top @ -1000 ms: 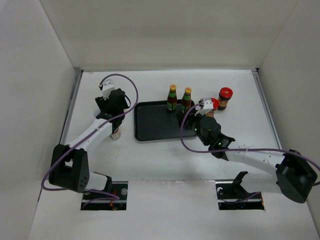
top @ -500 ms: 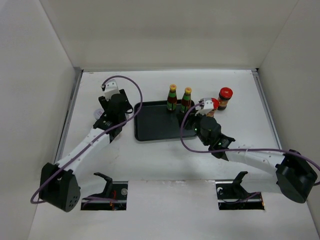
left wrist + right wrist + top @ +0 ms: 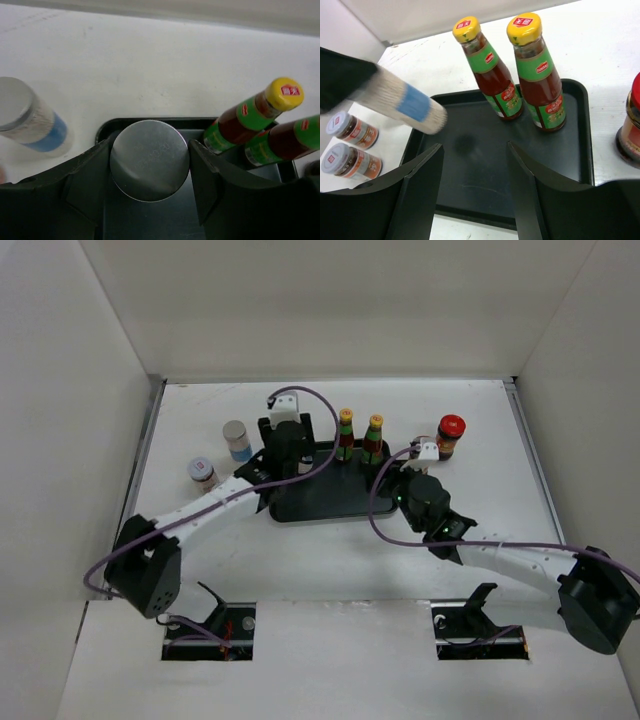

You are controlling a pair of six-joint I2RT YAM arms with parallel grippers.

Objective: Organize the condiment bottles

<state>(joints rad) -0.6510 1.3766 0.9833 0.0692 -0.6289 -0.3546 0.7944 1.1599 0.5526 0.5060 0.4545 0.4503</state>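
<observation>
We log left fingers (image 3: 85,175) grasping the silver-lidded pale shaker (image 3: 149,159) over a corner of the black rectangular tray (image 3: 485,155), right fingers (image 3: 420,190) released; lowered off-centre, it could catch the rim or topple the adjacent slim dark yellow-capped bottles (image 3: 250,117).

Open tray (image 3: 475,170) floor — bottles (image 3: 540,75) behind

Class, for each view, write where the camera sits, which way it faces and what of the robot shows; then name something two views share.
Top view: high behind the arm bases, facing down on the table and black tray; both arms show.
Left wrist: on the left pincer, facing down on the shaker it grips; both fingers show.
Right wrist: low, facing across the tray to two bottles; the open right pincer shows.
Shared: both wrist views show the bottles and the shaker.
</observation>
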